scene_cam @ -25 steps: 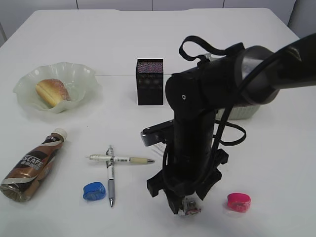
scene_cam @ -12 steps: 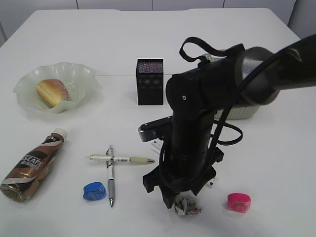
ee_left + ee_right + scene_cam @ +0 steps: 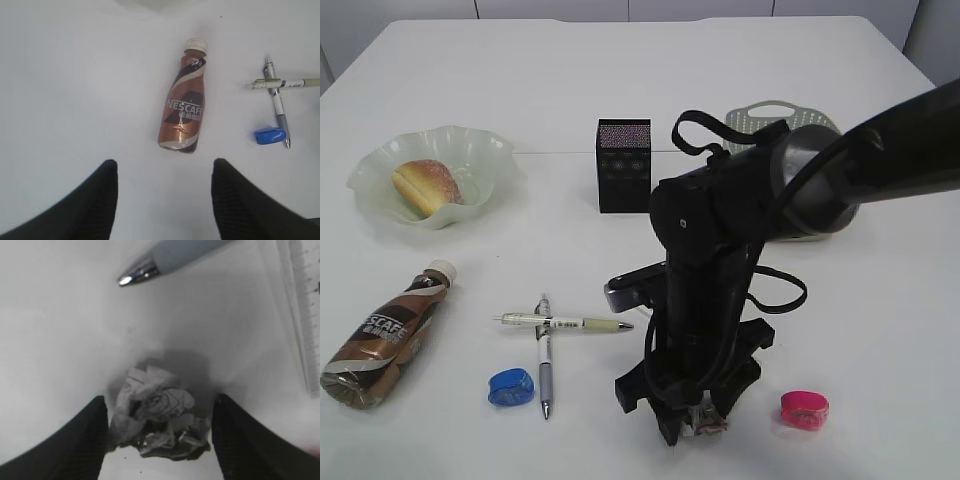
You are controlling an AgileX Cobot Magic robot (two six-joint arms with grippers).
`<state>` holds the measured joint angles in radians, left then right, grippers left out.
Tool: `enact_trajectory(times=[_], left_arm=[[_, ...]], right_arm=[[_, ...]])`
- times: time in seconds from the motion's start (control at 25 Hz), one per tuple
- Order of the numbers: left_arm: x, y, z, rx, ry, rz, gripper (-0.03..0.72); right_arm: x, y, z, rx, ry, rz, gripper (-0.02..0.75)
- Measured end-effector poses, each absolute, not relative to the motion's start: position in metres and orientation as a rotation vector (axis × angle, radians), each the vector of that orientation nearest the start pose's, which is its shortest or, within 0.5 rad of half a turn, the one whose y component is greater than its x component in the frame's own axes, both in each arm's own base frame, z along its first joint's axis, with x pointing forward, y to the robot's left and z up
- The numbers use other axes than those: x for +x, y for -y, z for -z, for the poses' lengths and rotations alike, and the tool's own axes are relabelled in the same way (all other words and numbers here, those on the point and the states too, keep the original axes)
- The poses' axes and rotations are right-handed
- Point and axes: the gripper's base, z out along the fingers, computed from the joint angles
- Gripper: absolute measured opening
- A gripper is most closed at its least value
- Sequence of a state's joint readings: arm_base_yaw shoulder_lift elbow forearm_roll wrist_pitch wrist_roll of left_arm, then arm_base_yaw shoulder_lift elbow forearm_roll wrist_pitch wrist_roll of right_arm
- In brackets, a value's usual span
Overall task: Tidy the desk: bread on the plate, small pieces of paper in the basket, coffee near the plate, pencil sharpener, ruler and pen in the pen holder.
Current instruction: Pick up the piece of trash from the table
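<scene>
**Paper wad sits between the right gripper's fingers, not yet pinched**

In the right wrist view the paper wad (image 3: 159, 420) lies low in the middle of the frame, straight ahead of the right gripper (image 3: 160, 440) and squarely in the gap. The two dark fingers (image 3: 90, 440) stand to either side of the wad, wide apart; the left one looks to be touching or almost touching the paper, while a strip of table shows on the right side. The gripper holds nothing. The wad is a rough ball with no clear long axis, so the approach angle matters little; a straight close should catch it.

In the exterior view the same wad (image 3: 705, 420) shows at the bottom centre, right under the arm's tip. The basket (image 3: 770, 115), where it belongs, is up in the upper right, largely hidden behind the arm.

A pen tip (image 3: 137, 272) at the top of the wrist frame and a ruler (image 3: 305, 315) along its right edge are near but clear of the fingers.

The left gripper (image 3: 162, 200) hangs wide and empty at the bottom of its own frame, above bare table, with the coffee (image 3: 184, 105) ahead of it. The right arm is plainly the nearer one to the wad.
</scene>
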<state>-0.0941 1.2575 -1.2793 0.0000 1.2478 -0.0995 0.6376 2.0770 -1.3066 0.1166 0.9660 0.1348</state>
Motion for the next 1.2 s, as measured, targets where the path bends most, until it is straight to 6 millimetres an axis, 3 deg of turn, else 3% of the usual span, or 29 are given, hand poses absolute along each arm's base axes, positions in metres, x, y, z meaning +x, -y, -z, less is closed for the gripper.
enact_trajectory(times=[0.48, 0.68, 0.96, 1.2], left_arm=[[0.2336, 0.0220, -0.3700, -0.007, -2.711, 0.057, 0.433], [0.2336, 0.0220, -0.3700, -0.007, -2.711, 0.057, 0.433], [0.2336, 0.0220, -0.3700, -0.007, -2.711, 0.057, 0.433], [0.2336, 0.0220, -0.3700, -0.007, -2.711, 0.057, 0.433]], right_arm=[[0.2935, -0.2283, -0.1182, -0.698, -3.180, -0.088, 0.457], [0.2948, -0.2292, -0.1181, -0.691, -3.165, -0.097, 0.318], [0.2918, -0.2274, -0.1185, -0.716, -3.197, -0.080, 0.050], [0.2901, -0.2263, -0.1187, -0.757, -3.209, -0.070, 0.006]])
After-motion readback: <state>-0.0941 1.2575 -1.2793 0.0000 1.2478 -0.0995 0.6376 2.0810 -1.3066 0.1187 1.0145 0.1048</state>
